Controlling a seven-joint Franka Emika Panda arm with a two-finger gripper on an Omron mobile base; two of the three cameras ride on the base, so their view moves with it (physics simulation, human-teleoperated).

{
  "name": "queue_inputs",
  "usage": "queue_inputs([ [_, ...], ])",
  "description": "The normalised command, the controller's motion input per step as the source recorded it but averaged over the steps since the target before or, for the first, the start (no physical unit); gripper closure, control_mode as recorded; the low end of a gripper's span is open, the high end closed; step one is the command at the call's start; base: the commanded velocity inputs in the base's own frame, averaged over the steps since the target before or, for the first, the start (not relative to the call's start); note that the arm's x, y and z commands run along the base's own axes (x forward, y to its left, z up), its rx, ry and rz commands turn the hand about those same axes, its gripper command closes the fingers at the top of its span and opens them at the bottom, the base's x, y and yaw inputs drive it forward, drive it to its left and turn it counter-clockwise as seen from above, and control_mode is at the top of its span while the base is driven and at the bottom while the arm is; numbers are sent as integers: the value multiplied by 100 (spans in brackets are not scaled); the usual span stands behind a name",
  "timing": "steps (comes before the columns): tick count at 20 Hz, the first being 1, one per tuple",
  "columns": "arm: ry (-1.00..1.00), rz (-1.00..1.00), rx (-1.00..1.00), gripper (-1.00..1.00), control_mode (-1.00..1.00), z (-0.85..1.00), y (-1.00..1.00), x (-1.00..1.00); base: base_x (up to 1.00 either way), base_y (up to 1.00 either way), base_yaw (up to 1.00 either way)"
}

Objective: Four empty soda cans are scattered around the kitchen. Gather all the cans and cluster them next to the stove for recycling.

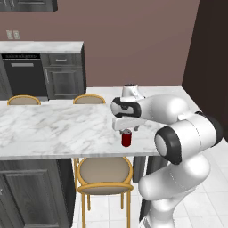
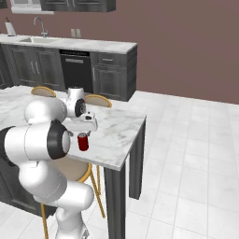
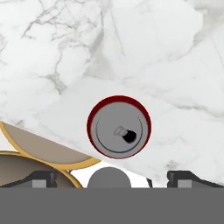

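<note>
One red soda can (image 1: 127,139) is showing here, standing upright on the marble counter (image 1: 49,129) close to its near edge, just above a round-seated stool (image 1: 105,174) tucked underneath. The gripper (image 1: 127,129) is hovering directly over the can, pointing straight down, with its jaws standing wide apart and nothing between them. In the hand view the can's silver top (image 3: 119,127) is sitting almost centred ahead of the two dark fingertips (image 3: 41,178), which are flanking it at a height above the rim, so no contact is being made yet.

Judging from this, the gathering is sitting at an early point for this can at least: it is not yet gripped, not yet lifted, and it is standing well apart from any cooking range. The stove is not appearing among the cabinets, dishwasher (image 1: 24,73) and sink (image 2: 35,40) along the back wall, so the carry across the kitchen is lying ahead. Whether any other cans are already clustered beside the stove cannot be told from these pictures.

What is remaining for this can, as I am reading it: lowering around the body, closing on it, raising it clear of the counter, driving to the stove and setting it down beside it
</note>
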Motion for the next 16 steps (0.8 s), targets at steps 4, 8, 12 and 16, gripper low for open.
queue_inputs([
  [4, 0, 1, 0, -100, -100, -5, 0, 14, 0, 0, 0],
  [8, 0, 0, 0, -100, -100, -4, 0, 16, 0, 0, 0],
  [12, 1, 1, 0, -100, -100, -9, 1, 18, 0, 0, 0],
  [16, 0, 1, 0, -100, -100, -10, 2, 14, 0, 0, 0],
])
